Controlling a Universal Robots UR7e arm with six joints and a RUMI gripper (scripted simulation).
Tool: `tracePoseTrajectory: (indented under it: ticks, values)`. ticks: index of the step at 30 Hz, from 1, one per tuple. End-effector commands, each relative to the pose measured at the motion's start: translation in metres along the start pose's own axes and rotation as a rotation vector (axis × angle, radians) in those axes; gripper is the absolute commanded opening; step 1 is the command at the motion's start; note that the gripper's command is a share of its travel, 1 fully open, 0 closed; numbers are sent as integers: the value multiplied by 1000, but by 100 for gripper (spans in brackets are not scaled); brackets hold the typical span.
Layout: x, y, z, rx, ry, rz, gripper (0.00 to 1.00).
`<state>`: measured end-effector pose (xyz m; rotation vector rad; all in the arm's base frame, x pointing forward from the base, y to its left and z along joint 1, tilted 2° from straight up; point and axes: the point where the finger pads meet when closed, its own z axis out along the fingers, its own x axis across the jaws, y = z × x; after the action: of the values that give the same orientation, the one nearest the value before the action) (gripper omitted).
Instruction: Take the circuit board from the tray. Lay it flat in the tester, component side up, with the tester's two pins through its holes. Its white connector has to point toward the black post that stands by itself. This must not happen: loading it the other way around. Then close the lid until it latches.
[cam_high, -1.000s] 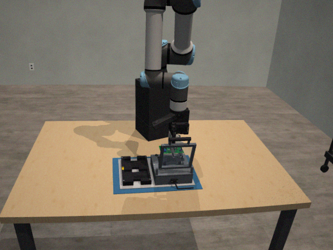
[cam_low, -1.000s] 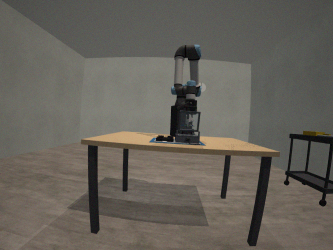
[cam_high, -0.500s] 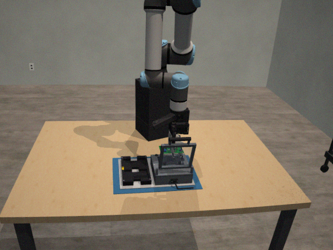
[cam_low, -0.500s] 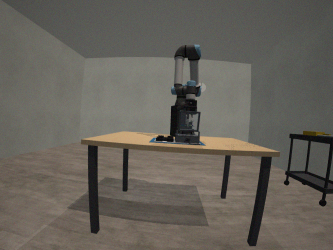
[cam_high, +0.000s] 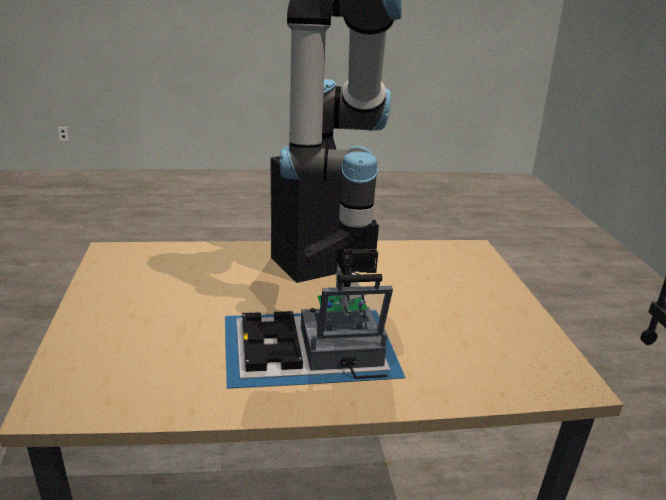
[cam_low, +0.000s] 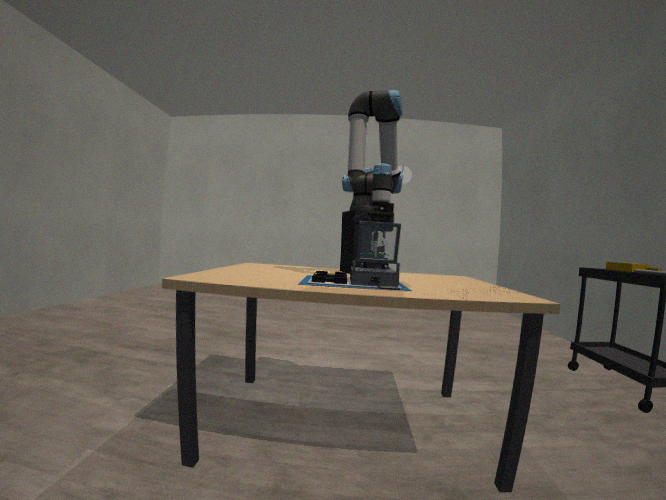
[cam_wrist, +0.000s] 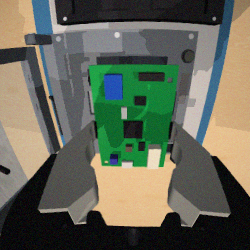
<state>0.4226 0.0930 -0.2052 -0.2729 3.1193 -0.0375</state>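
My gripper is shut on the green circuit board, gripping its two long edges. The board faces component side up, with a blue part at the far left and the white connector at the near right corner. I hold it above the grey tester bed, behind the upright lid frame. A single black post stands at the far right of the tester bed in the wrist view. The black tray sits empty to the tester's left. The tester's pins are hidden under the board.
Tray and tester stand on a blue mat on the wooden table. The robot's black base block rises just behind the tester. A black latch handle sticks out at the tester's front. A black cart stands off to the right.
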Motion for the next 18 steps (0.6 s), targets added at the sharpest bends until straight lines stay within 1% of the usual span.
tracePoseTrajectory:
  ticks: [1, 13, 18]
  values:
    - [-1, 0, 4, 0, -1, 0, 39]
    - [-1, 0, 25, 0, -1, 0, 39]
    - [-1, 0, 30, 0, -1, 0, 39]
